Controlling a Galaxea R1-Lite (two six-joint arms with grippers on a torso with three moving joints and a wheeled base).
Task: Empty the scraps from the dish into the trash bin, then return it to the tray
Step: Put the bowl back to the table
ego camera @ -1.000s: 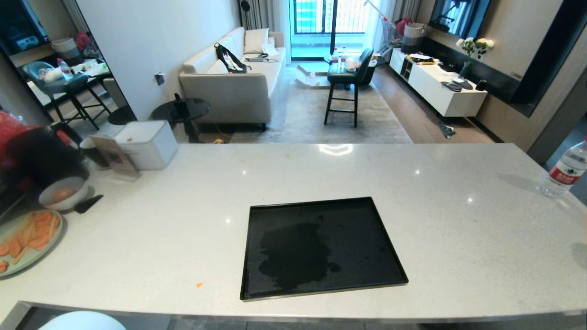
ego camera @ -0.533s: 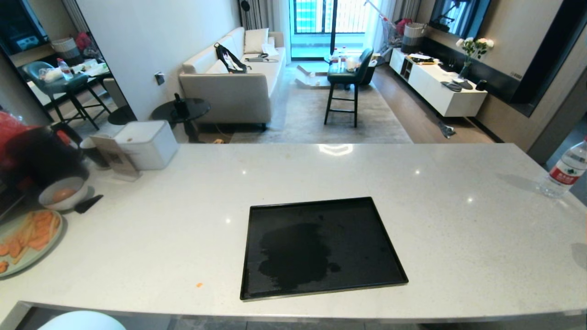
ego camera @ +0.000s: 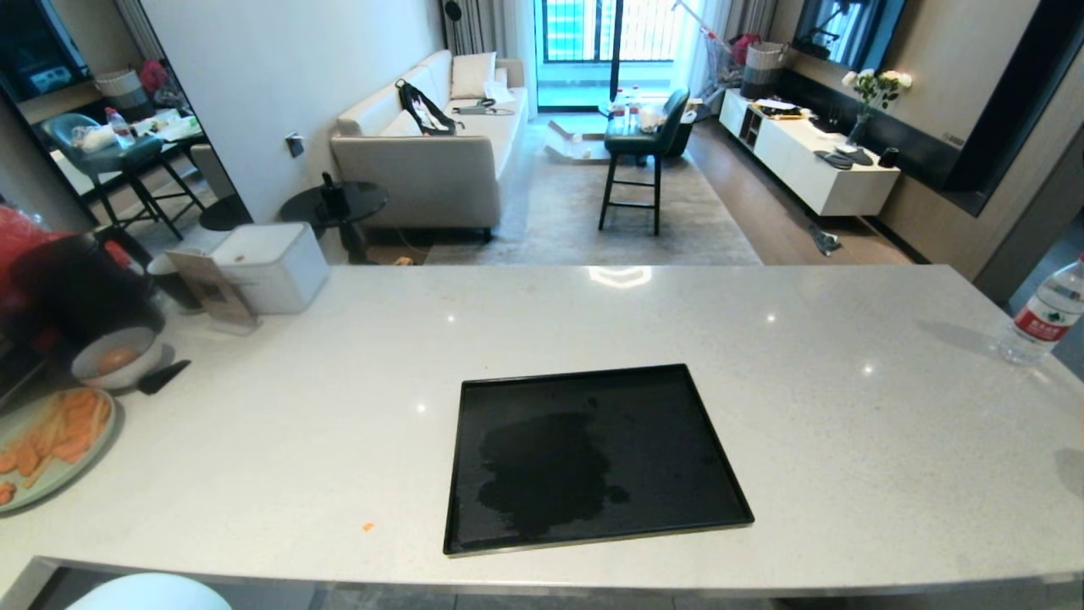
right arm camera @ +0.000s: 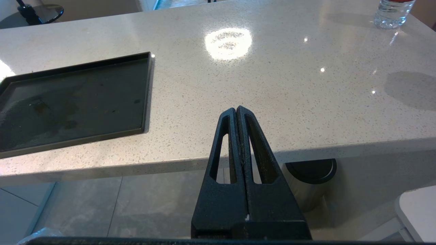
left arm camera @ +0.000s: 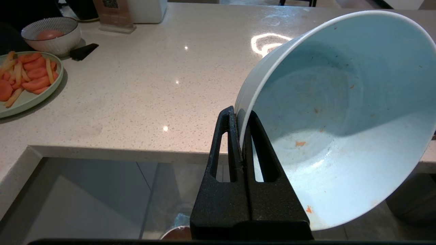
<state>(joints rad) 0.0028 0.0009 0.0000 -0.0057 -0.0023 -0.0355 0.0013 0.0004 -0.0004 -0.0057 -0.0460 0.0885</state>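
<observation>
Two black fingers of the left gripper (left arm camera: 240,114) pinch the rim of the dish (left arm camera: 340,112), one finger inside the wall and one outside. The pale blue bowl is held tilted above the level of the counter top, just out past the near edge, its mouth turned toward the wrist camera; only a few tiny orange flecks cling to its inner surface. In the head view just a pale sliver of the dish (ego camera: 148,593) shows at the bottom left edge. The right gripper (right arm camera: 236,110) hangs with its fingers pressed together on nothing, in front of the counter's near edge, above a steel bin with a black top (right arm camera: 308,180). The tray (ego camera: 593,457) lies bare on the counter with a dark smudge at its middle. At the counter's left end sit a green plate of carrot pieces (left arm camera: 24,85) and a ribbed bowl (left arm camera: 51,34); a water bottle (ego camera: 1046,313) stands at the far right.
</observation>
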